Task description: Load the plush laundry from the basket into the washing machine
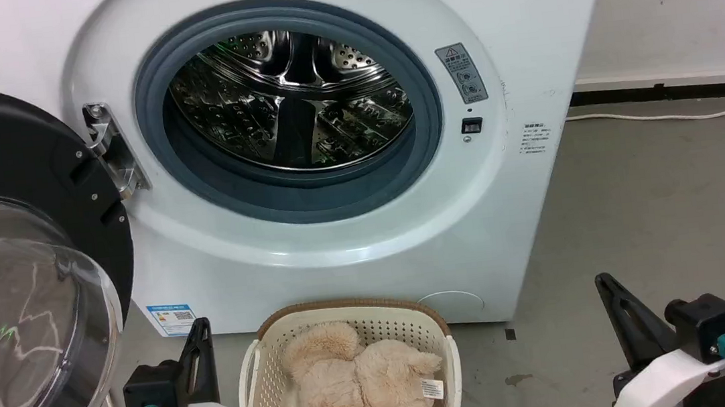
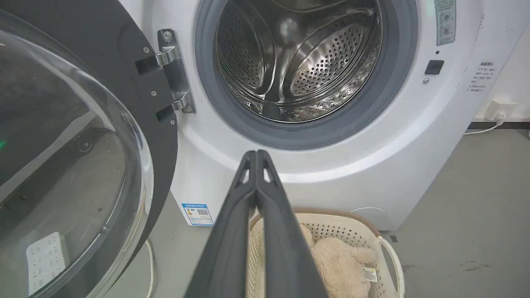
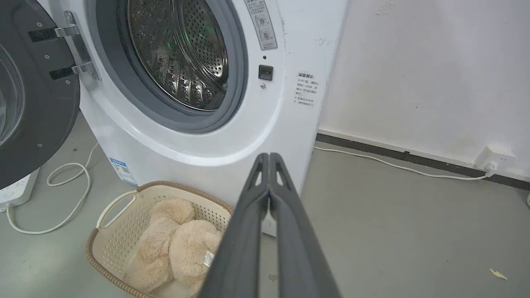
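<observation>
The beige plush laundry (image 1: 361, 382) lies in the cream basket (image 1: 270, 348) on the floor, just in front of the white washing machine (image 1: 524, 78). The washer's door (image 1: 25, 266) hangs swung open to the left, baring the steel drum (image 1: 290, 96). My left gripper (image 1: 199, 328) stands shut to the left of the basket, holding nothing, its tips (image 2: 256, 154) touching. My right gripper (image 1: 603, 282) is shut and empty to the right of the basket, fingertips (image 3: 269, 156) together. The plush (image 2: 339, 260) and the basket (image 3: 120, 231) also lie to the right of the fingers in the left wrist view and to the left of them in the right wrist view.
A white cable (image 1: 676, 113) runs along the wall base to a socket (image 3: 495, 159). Another cord (image 3: 62, 194) loops on the floor left of the washer beside a power strip (image 3: 16, 190). Grey floor (image 1: 673, 211) stretches right of the machine.
</observation>
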### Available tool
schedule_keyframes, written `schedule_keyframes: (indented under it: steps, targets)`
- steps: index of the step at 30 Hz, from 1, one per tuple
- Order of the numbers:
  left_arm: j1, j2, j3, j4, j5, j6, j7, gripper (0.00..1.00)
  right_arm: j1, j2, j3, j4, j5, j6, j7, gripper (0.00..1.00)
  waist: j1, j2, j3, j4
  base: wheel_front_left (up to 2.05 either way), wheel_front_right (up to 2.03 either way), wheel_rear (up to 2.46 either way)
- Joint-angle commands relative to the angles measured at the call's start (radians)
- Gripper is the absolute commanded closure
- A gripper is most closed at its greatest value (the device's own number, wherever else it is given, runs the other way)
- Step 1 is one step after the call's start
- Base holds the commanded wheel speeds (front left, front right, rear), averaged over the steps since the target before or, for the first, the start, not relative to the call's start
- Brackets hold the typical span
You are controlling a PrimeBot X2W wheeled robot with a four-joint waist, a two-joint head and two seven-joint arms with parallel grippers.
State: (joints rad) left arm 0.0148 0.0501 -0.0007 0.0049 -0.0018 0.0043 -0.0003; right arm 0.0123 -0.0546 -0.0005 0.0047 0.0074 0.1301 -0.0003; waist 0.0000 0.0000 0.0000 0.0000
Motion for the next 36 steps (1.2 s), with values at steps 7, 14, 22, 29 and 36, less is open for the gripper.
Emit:
schedule_keyframes:
  steps: [7, 14, 22, 29, 36]
  targets:
    - [-0.015, 0.000, 0.001, -0.005, 0.002, -0.004, 0.000, 1.00, -0.012, 0.004, 0.000, -0.005, -0.007, 0.001, 0.000, 1.00, 0.0000, 0.0000, 0.000, 0.000, 0.00, 0.00, 0.00]
    - [-0.015, 0.000, 0.001, -0.005, 0.002, -0.004, 0.000, 1.00, -0.012, 0.004, 0.000, -0.005, -0.007, 0.001, 0.000, 1.00, 0.0000, 0.0000, 0.000, 0.000, 0.00, 0.00, 0.00]
    - [-0.015, 0.000, 0.001, -0.005, 0.002, -0.004, 0.000, 1.00, -0.012, 0.004, 0.000, -0.005, -0.007, 0.001, 0.000, 1.00, 0.0000, 0.0000, 0.000, 0.000, 0.00, 0.00, 0.00]
    - [0.000, 0.000, 0.000, 0.000, 0.000, 0.001, 0.000, 0.00, 0.000, 0.000, 0.000, 0.000, 0.001, 0.000, 0.000, 0.00, 0.0001, 0.0000, 0.000, 0.000, 0.00, 0.00, 0.00]
    - [-0.001, 0.000, -0.009, -0.002, -0.004, 0.002, -0.008, 0.00, 0.003, 0.000, -0.007, -0.004, 0.012, 0.000, -0.008, 0.00, 0.0000, 0.0000, 0.004, 0.009, 0.00, 0.00, 0.00]
